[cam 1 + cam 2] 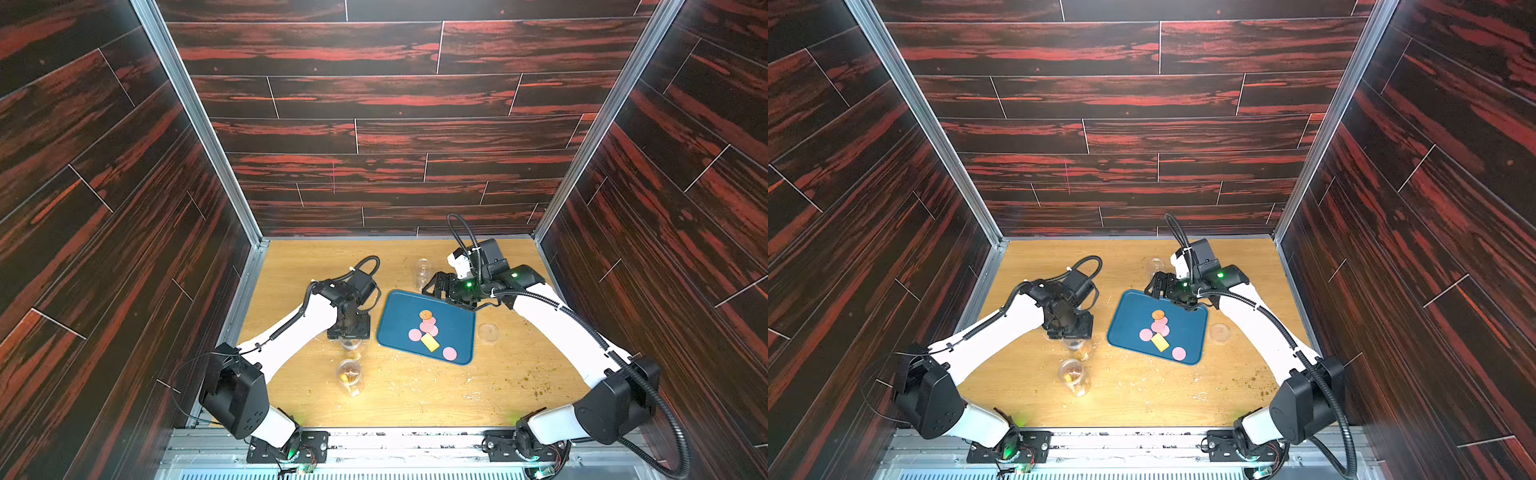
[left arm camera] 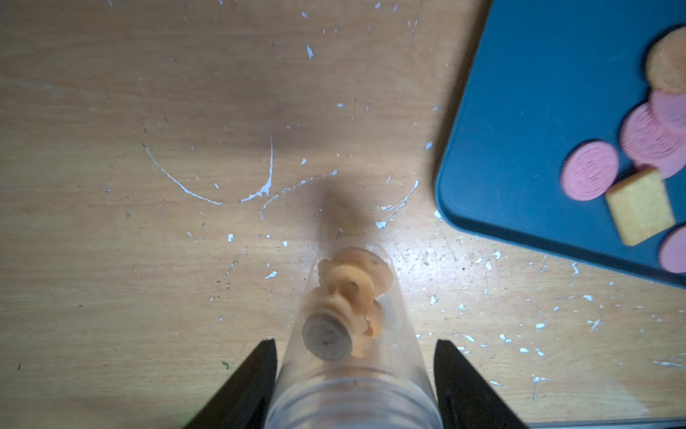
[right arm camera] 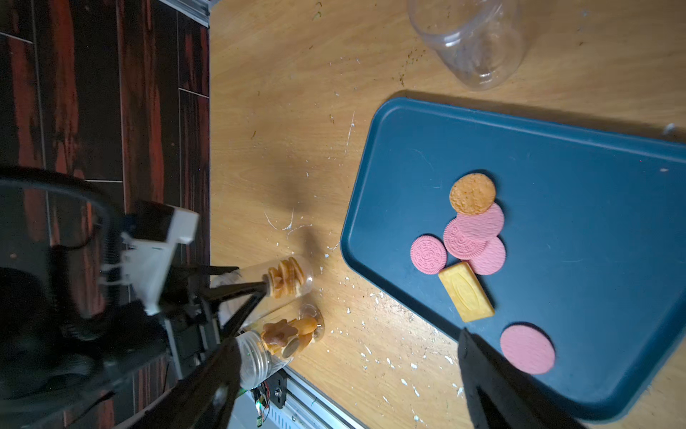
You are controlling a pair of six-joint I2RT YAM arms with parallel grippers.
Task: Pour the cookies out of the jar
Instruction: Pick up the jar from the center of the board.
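Note:
A clear jar point(image 2: 404, 356) stands upright on the wooden table just left of the blue tray point(image 1: 397, 332). It holds pale ring cookies point(image 2: 349, 289) and a grey round one. My left gripper point(image 2: 354, 340) comes down from above and is shut on the jar point(image 1: 351, 343) near its threaded mouth. On the tray lie more cookies point(image 1: 428, 328): pink discs, a tan round and a yellow square. My right gripper point(image 1: 432, 286) hangs open over the tray's far corner with nothing in it.
A second clear jar point(image 1: 350, 376) with a brown star and other biscuits stands just in front of the held one. An empty jar point(image 1: 422, 272) stands behind the tray. A clear lid point(image 1: 488, 332) lies right of it. Crumbs are scattered over the table point(image 1: 415, 395).

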